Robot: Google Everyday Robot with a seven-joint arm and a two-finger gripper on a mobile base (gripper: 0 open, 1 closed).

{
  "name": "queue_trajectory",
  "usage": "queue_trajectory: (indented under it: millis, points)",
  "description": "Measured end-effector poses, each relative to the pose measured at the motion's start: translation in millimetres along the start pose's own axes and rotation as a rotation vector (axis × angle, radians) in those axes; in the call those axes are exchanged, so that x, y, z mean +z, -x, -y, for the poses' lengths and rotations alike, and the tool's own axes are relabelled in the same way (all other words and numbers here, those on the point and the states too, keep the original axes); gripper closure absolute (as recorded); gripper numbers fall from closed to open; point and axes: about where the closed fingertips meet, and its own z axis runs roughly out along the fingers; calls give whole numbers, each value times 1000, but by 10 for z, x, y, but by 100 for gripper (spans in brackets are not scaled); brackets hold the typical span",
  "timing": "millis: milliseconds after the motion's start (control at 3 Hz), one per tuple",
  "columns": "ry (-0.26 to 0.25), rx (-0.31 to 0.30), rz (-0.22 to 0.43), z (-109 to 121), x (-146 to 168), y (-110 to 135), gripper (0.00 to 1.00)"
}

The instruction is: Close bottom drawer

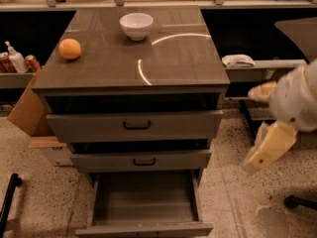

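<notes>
The bottom drawer point(144, 202) is the lowest of three in the grey-brown cabinet and is pulled far out. Its empty grey wood-grain box faces up and its front point(143, 229) lies at the lower edge of the view; its handle is hidden. The middle drawer point(143, 160) and top drawer point(133, 125) each stand out a little. My gripper point(270, 148), cream and white, hangs at the right side of the view, apart from the cabinet and level with the middle drawer. It holds nothing that I can see.
An orange point(70, 48) and a white bowl point(136, 25) sit on the cabinet top. A cardboard box point(25, 108) and bottles point(17, 61) are at the left. A shelf with a white cloth point(237, 61) is at the right. A black chair leg point(299, 202) lies on the floor at the lower right.
</notes>
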Motion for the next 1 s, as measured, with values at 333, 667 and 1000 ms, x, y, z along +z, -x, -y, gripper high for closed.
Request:
queue_trajectory:
  millis: [333,667,1000]
  points:
    - [60,110,151,-350,526,-163,0]
    - [91,162,181,-505,616,-179,0]
    - [90,155,179,-493,604,-161,0]
